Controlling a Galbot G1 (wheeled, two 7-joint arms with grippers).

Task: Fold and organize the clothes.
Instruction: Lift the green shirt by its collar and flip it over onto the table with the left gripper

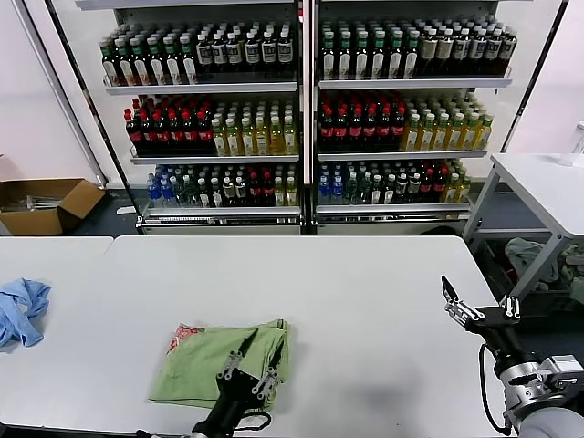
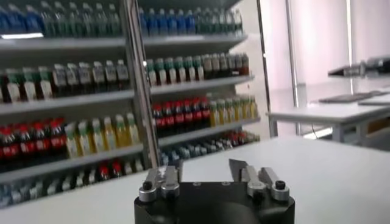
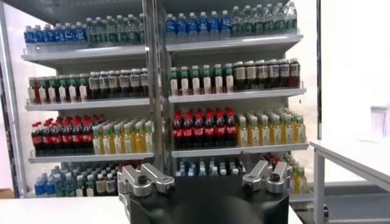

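The light green polo shirt [image 1: 214, 363] lies folded into a compact rectangle near the front edge of the white table [image 1: 365, 310], with its red-and-white checkered print [image 1: 185, 336] showing at the far left corner. My left gripper [image 1: 262, 349] is open and empty, just above the shirt's right part. In the left wrist view, the left gripper [image 2: 204, 173] points over bare tabletop toward the shelves, and the shirt is out of view. My right gripper [image 1: 479, 303] is open and empty, raised at the table's right front edge, far from the shirt. It also shows in the right wrist view [image 3: 204, 176].
A light blue cloth [image 1: 20, 310] lies bunched at the table's left edge. Drink shelves [image 1: 306, 119] stand behind the table. A cardboard box [image 1: 46, 205] sits on the floor at the far left. A second white table [image 1: 547, 182] stands at the right.
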